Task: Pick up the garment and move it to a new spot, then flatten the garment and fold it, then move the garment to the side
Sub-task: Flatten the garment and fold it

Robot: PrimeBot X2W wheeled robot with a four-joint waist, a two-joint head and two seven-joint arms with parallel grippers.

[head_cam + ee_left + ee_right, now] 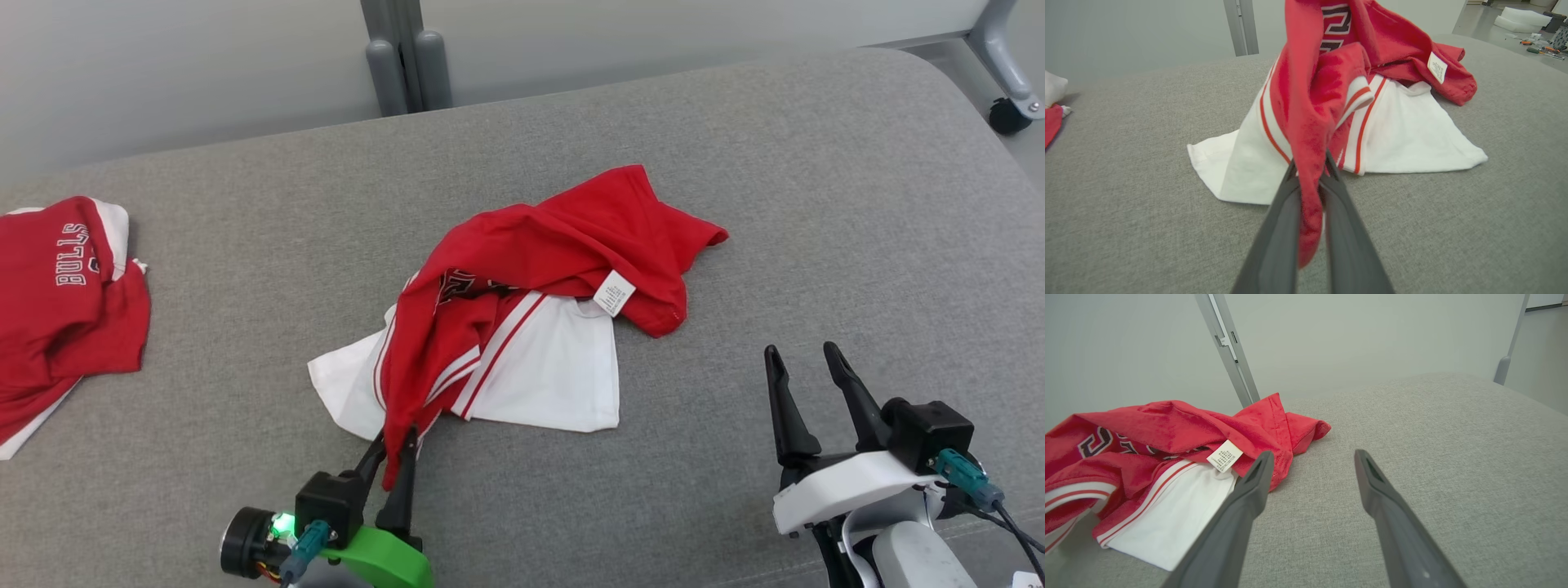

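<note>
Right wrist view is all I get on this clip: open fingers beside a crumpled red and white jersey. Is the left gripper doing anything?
Observer: Yes. The left gripper is shut on a red fold at the near edge of the red and white cloth jersey.
Operator: Is that held side lifted?
Observer: Yes, a little. Beside the pinch, a white corner of the jersey lies flat on the grey fabric cushion.
Operator: Anything else on the cushion?
Observer: A second red jersey with BULLS lettering lies at the far left, apart from this one.
</note>
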